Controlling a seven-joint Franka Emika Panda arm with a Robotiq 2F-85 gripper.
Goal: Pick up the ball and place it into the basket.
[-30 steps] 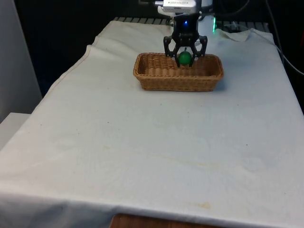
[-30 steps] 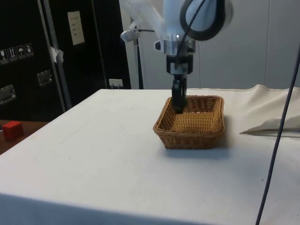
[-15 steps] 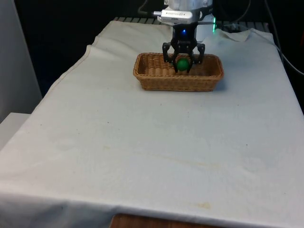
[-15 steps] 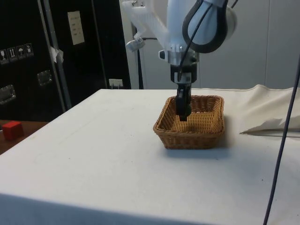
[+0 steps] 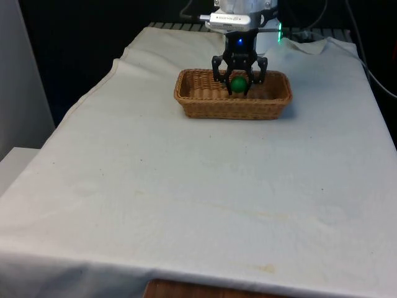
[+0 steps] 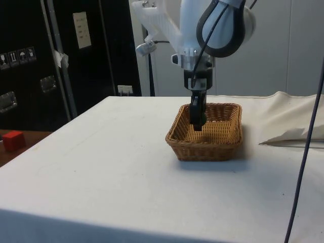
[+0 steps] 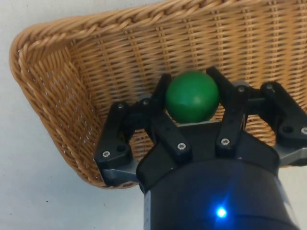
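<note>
A green ball [image 5: 239,84] [image 7: 192,97] is held between the black fingers of my gripper [image 5: 239,85] [image 7: 192,98], which is shut on it. The gripper hangs low inside a woven wicker basket [image 5: 205,102] [image 6: 205,147] [image 7: 62,96] at the far end of the table. In the side view my gripper [image 6: 197,121] reaches down past the basket's rim, over its middle. The ball sits just above the basket's woven floor; whether it touches the floor I cannot tell.
White cloth [image 5: 186,186] covers the table, with wide free room in front of the basket. A rumpled fold of cloth [image 6: 298,134] lies beside the basket. A small red block [image 6: 12,140] sits off the table by the dark cabinets.
Over the last second my gripper went down into the basket with the ball and shifted slightly toward the basket's middle. Since half a second ago it has stayed still.
</note>
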